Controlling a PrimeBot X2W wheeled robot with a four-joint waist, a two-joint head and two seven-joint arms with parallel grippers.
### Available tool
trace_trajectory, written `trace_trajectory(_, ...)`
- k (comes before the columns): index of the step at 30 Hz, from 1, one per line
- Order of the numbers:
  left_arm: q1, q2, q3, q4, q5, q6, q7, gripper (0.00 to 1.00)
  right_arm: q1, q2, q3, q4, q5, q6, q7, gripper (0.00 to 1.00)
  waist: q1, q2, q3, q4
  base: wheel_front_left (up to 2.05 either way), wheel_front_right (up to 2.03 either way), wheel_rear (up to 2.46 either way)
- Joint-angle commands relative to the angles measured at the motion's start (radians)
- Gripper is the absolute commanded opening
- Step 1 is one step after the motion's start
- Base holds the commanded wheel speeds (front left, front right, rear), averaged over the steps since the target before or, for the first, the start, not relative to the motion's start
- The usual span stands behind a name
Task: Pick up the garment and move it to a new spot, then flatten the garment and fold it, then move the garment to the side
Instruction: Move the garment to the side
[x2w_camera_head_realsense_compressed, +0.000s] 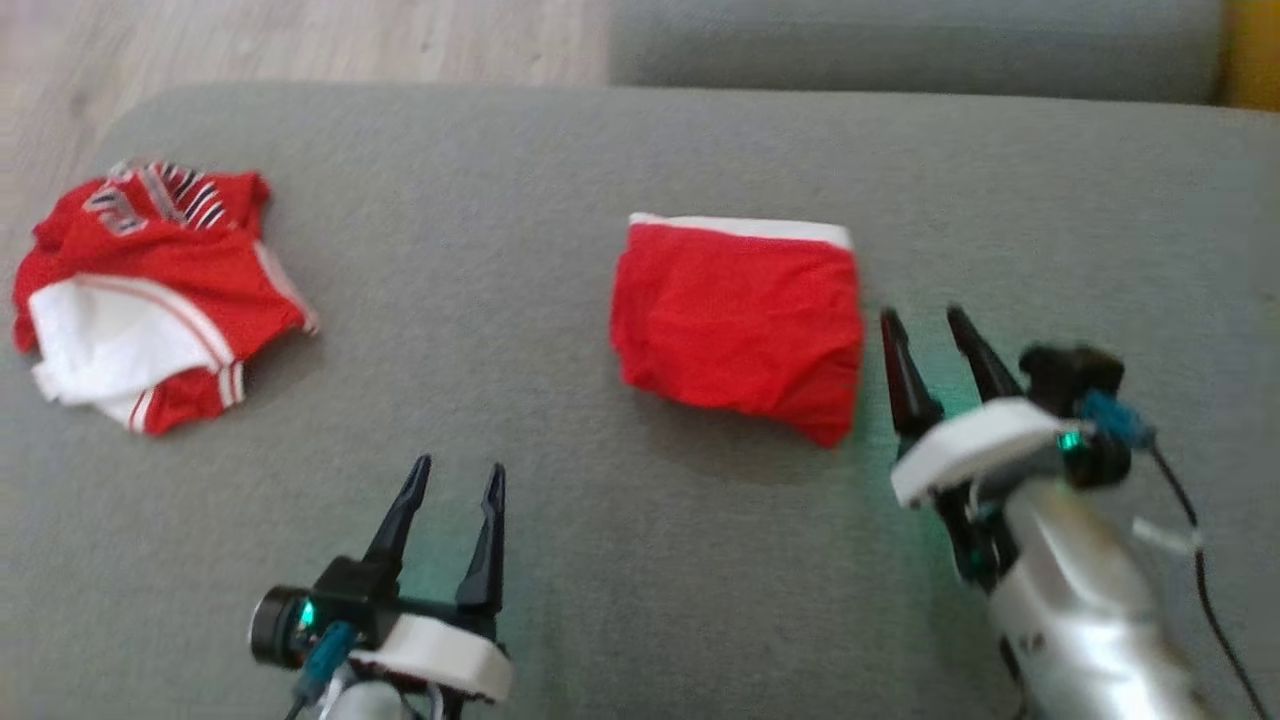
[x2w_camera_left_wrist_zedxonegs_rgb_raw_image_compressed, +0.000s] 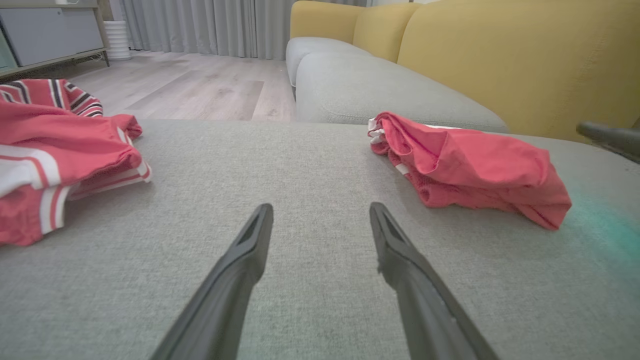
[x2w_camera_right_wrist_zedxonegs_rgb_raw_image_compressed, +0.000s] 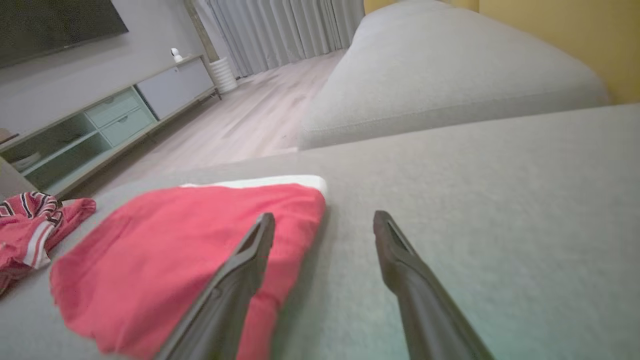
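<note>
A red garment (x2w_camera_head_realsense_compressed: 740, 320) with a white band along its far edge lies folded in a rough rectangle at the middle of the grey cushion (x2w_camera_head_realsense_compressed: 560, 200). It appears at the right in the left wrist view (x2w_camera_left_wrist_zedxonegs_rgb_raw_image_compressed: 470, 170) and at the lower left in the right wrist view (x2w_camera_right_wrist_zedxonegs_rgb_raw_image_compressed: 175, 250). My right gripper (x2w_camera_head_realsense_compressed: 922, 314) is open just right of its right edge, and its left finger overlaps the cloth's edge in the right wrist view (x2w_camera_right_wrist_zedxonegs_rgb_raw_image_compressed: 325, 216). Open and holding nothing, my left gripper (x2w_camera_head_realsense_compressed: 461, 465) (x2w_camera_left_wrist_zedxonegs_rgb_raw_image_compressed: 321, 207) sits near the front, well short of the garment.
A second red and white garment (x2w_camera_head_realsense_compressed: 150, 290) (x2w_camera_left_wrist_zedxonegs_rgb_raw_image_compressed: 50, 150) (x2w_camera_right_wrist_zedxonegs_rgb_raw_image_compressed: 30, 230) with striped trim lies crumpled at the cushion's far left. Wooden floor (x2w_camera_head_realsense_compressed: 300, 40) lies beyond the far edge. Another grey seat (x2w_camera_left_wrist_zedxonegs_rgb_raw_image_compressed: 380, 90) with a yellow backrest (x2w_camera_left_wrist_zedxonegs_rgb_raw_image_compressed: 525, 60) stands behind.
</note>
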Motion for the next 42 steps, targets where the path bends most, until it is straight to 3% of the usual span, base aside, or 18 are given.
trace_trajectory(1, -0.033, 0.008, 0.015, -0.03, -0.01, 0.01, -0.005, 1.0, -0.049, 0.009, 0.028, -0.003, 0.016, -0.001, -0.011, 1.0, -0.0002, 0.0, 0.052, 0.06, 0.0, 0.0, 0.0)
trace_trajectory(9, -0.048, 0.008, -0.024, -0.021, -0.03, 0.02, -0.005, 1.0, -0.147, 0.009, 0.033, 0.261, 0.049, -0.001, 0.001, 1.0, -0.0002, 0.0, 0.094, 0.133, 0.0, 0.0, 0.0)
trace_trajectory(10, -0.049, 0.008, -0.024, -0.021, -0.03, 0.02, -0.005, 1.0, -0.151, 0.009, 0.036, 0.286, 0.056, -0.001, 0.0, 0.78, -0.0002, 0.0, 0.095, 0.135, 0.0, 0.0, 0.0)
trace_trajectory(11, -0.051, 0.008, -0.023, -0.02, -0.031, 0.022, -0.005, 1.0, -0.157, 0.009, 0.04, 0.304, 0.051, -0.001, -0.002, 0.0, -0.0002, 0.0, 0.095, 0.133, 0.0, 0.0, 0.0)
trace_trajectory(16, -0.055, 0.008, -0.017, -0.023, -0.03, 0.023, -0.005, 1.0, -0.164, 0.009, 0.041, 0.324, 0.039, -0.001, -0.01, 0.0, -0.0002, 0.0, 0.082, 0.092, 0.0, 0.0, 0.0)
trace_trajectory(19, -0.054, 0.008, -0.007, -0.026, -0.024, 0.017, -0.005, 1.0, -0.143, 0.009, -0.001, 0.258, 0.016, -0.001, -0.011, 0.0, -0.0002, 0.0, 0.055, -0.008, 0.0, 0.0, 0.0)
trace_trajectory(20, -0.054, 0.008, -0.007, -0.026, -0.024, 0.017, -0.005, 1.0, -0.143, 0.009, -0.001, 0.258, 0.016, -0.001, -0.011, 0.0, -0.0002, 0.0, 0.055, -0.008, 0.0, 0.0, 0.0)
trace_trajectory(24, -0.059, 0.008, -0.011, -0.03, -0.027, 0.008, -0.005, 1.0, -0.101, 0.009, 0.015, 0.199, 0.017, -0.001, -0.011, 0.0, -0.0002, 0.0, 0.033, -0.149, 0.0, 0.0, 0.0)
trace_trajectory(30, -0.078, 0.008, -0.038, -0.036, -0.037, -0.003, -0.005, 1.0, -0.058, 0.009, 0.12, 0.152, 0.051, -0.001, -0.011, 0.0, -0.0002, 0.0, 0.018, -0.379, 0.0, 0.0, 0.0)
trace_trajectory(34, -0.091, 0.008, -0.065, -0.036, -0.044, -0.011, -0.005, 1.0, -0.037, 0.009, 0.174, 0.124, 0.084, -0.001, -0.011, 0.0, -0.0002, 0.0, 0.016, -0.49, 0.0, 0.0, 0.0)
trace_trajectory(42, -0.089, 0.008, -0.121, -0.016, -0.066, -0.019, -0.005, 1.0, -0.012, 0.009, 0.212, 0.099, 0.102, -0.001, -0.011, 0.0, -0.0002, 0.0, 0.034, -0.563, 0.0, 0.0, 0.0)
